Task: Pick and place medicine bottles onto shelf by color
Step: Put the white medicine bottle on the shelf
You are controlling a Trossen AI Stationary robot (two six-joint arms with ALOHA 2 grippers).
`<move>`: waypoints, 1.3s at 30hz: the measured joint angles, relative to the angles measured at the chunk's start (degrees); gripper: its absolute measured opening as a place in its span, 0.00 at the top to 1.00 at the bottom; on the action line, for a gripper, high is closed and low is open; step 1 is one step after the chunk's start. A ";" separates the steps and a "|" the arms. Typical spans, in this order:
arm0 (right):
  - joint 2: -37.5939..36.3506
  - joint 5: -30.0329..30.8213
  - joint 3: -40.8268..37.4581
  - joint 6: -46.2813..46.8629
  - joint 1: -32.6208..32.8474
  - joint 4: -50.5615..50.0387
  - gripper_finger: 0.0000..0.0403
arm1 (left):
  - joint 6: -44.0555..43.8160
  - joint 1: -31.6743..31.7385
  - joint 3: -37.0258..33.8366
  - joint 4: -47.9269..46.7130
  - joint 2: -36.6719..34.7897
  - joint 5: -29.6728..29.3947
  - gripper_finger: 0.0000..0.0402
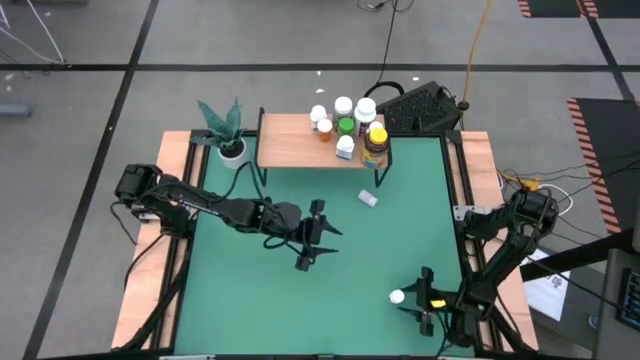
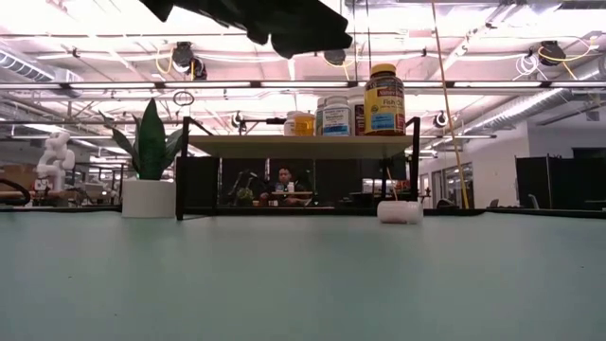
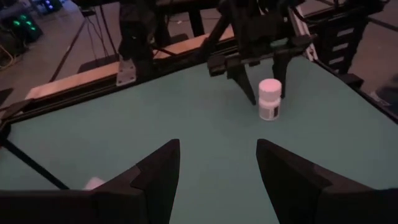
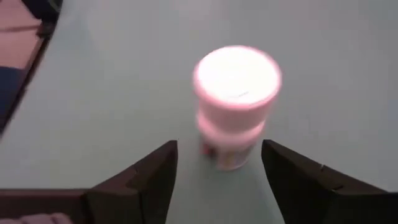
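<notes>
Most bottles (image 1: 346, 125) crowd the shelf (image 1: 290, 140); one stands before the right gripper's (image 1: 424, 300) spread fingers, another lies beyond.

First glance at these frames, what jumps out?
The cluster of medicine bottles crowded on the right end of the shelf at the table's far edge. Near the front right corner, the open right gripper sits by an upright white bottle; another white bottle lies toppled mid-table.
</notes>
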 joint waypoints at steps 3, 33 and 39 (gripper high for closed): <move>0.00 0.05 -2.65 -4.43 -1.84 4.12 0.43 | -0.30 -0.05 0.00 0.39 0.00 -0.01 0.47; 0.00 -16.56 -6.45 -55.55 -37.27 40.19 0.62 | -0.91 -1.32 0.03 23.90 16.96 3.21 0.42; 0.00 -18.07 -2.74 -60.55 -40.74 39.31 0.60 | -2.18 -0.24 0.02 18.71 16.98 3.46 0.29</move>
